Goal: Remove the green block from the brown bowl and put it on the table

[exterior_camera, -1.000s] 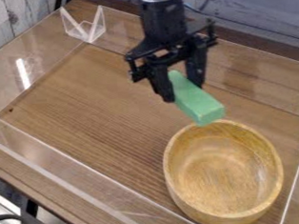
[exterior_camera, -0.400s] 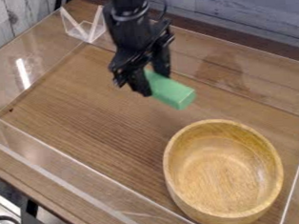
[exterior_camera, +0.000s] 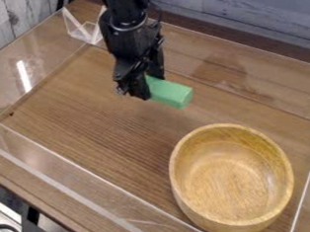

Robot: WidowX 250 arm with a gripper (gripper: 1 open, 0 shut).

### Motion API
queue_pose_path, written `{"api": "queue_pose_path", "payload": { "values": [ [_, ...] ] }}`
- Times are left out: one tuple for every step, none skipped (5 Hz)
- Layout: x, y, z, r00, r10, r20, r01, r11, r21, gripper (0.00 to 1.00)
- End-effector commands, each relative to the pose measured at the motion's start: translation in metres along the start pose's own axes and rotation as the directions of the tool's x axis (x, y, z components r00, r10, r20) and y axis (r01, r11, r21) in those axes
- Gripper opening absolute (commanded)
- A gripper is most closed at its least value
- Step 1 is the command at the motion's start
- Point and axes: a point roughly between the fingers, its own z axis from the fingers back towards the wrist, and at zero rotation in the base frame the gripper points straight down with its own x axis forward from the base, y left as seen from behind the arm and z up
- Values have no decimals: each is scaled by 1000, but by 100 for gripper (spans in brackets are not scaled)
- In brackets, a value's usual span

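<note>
counter (exterior_camera: pixel 79 123): wood-grain, bare beneath the block; set it down flat here, well clear of the acrylic walls.
brown bowl (exterior_camera: pixel 233 178): empty, near corner; keep the release away from its rim.
fingers (exterior_camera: pixel 140 81): clamped on one end of the green block (exterior_camera: pixel 169 92); lower until it rests, then open.
hidden: gap between block and counter unclear; fingertips blurred.

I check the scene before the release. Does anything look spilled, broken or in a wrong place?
Nothing stands out. The gripper holds the green block low over the table, and the brown bowl sits upright and empty.
</note>
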Motion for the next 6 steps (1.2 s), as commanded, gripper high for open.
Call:
{"api": "queue_pose_path", "payload": {
  "values": [
    [-8, -20, 4, 1000, -30, 3, 30, 998, -55, 0],
    [-13, -28, -4, 999, -46, 4, 46, 997, -62, 0],
    [-21, -28, -9, 997, -76, -5, 76, 995, -64, 0],
    [-28, -27, -12, 994, -109, -15, 108, 992, -65, 0],
    [-34, -22, -14, 989, -146, -26, 144, 987, -66, 0],
    [-37, -30, -10, 990, -136, -28, 134, 989, -65, 0]
  ]
}}
